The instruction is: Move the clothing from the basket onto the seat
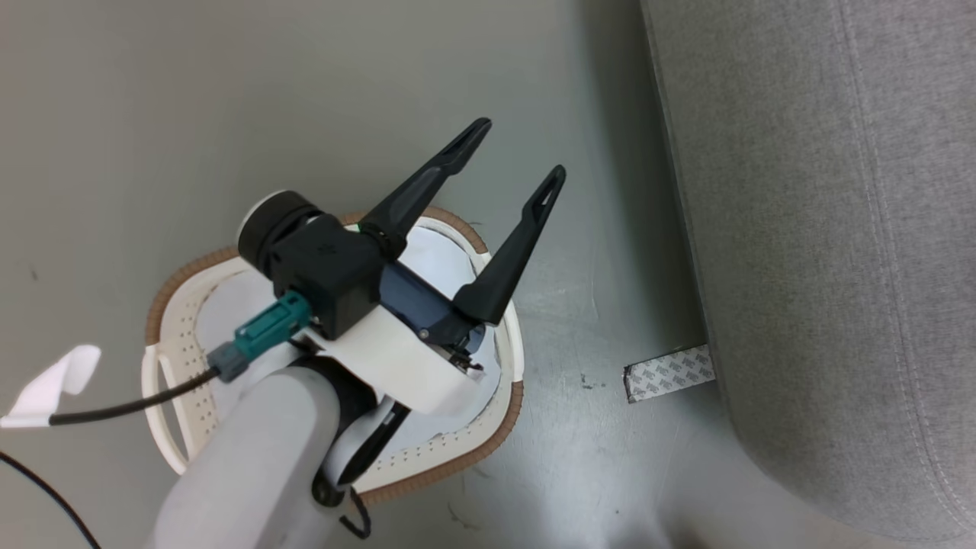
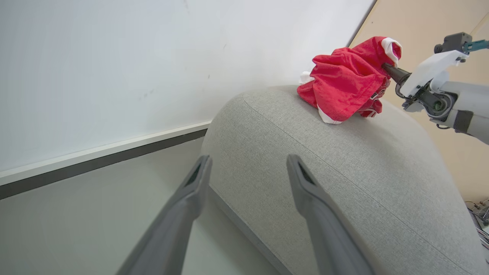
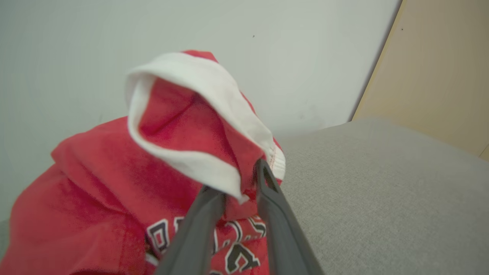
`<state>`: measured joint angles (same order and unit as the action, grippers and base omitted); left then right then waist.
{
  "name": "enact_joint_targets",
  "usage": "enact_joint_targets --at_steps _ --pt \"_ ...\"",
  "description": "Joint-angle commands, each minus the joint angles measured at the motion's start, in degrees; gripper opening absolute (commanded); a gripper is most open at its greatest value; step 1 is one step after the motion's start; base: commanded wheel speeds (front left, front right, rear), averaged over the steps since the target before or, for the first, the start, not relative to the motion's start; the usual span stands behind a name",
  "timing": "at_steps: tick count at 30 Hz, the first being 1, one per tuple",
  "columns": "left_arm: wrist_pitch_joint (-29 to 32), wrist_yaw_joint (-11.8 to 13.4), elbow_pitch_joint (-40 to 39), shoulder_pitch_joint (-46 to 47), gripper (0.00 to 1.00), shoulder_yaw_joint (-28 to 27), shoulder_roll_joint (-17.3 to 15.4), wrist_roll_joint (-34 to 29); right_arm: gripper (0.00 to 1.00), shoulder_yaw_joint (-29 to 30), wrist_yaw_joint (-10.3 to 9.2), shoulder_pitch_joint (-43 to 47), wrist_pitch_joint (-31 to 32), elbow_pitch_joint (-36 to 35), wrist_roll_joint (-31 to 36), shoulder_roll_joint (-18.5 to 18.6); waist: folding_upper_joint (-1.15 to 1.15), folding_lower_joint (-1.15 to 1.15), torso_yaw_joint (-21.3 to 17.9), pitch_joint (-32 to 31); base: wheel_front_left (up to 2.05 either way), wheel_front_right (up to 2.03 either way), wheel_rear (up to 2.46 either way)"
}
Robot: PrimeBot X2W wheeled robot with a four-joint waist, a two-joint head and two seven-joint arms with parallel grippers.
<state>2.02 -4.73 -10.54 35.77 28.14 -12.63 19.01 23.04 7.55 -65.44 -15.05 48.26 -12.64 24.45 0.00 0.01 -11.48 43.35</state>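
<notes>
**Right gripper grips clothing on seat; left gripper open above basket**

Head view: the left gripper [image 1: 518, 151] hangs with its fingers spread wide and nothing between them. The basket [image 1: 177, 347] stands on the floor [image 1: 305, 91] directly beneath it. The seat [image 1: 823, 229] lies off to the right of the fingertips, apart from the basket.

Left wrist view: the seat rises past the parted fingers. On its far top lies the red clothing [image 2: 344, 82], with the right gripper [image 2: 385, 67] clamped on its upper end.

Right wrist view: the jaws pinch a white-trimmed fold. Black lettering [image 3: 238, 259] shows beneath them, and the cloth rests on the seat.
</notes>
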Motion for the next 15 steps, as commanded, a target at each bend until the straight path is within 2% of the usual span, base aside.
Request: enact_joint_targets --at_steps 1,6,15 --pt "-0.26 0.21 0.35 -0.9 1.0 -0.34 -0.58 0.4 1.0 1.46 -0.14 2.16 -0.14 -0.94 1.12 -1.64 0.0 -0.01 -0.25 -0.84 0.0 0.0 0.0" --pt "-1.53 0.73 0.98 -1.61 1.0 -1.43 -1.49 0.68 1.0 4.02 -0.13 6.69 -0.15 -6.33 2.27 -6.38 0.0 -0.01 -0.66 -3.28 0.0 0.0 0.0" --pt "-7.49 3.15 5.7 -7.34 1.0 -4.04 -3.21 0.28 1.0 -3.42 -0.14 21.91 -0.09 -19.49 3.69 -11.48 0.0 -0.01 -0.66 -14.55 0.0 0.0 0.0"
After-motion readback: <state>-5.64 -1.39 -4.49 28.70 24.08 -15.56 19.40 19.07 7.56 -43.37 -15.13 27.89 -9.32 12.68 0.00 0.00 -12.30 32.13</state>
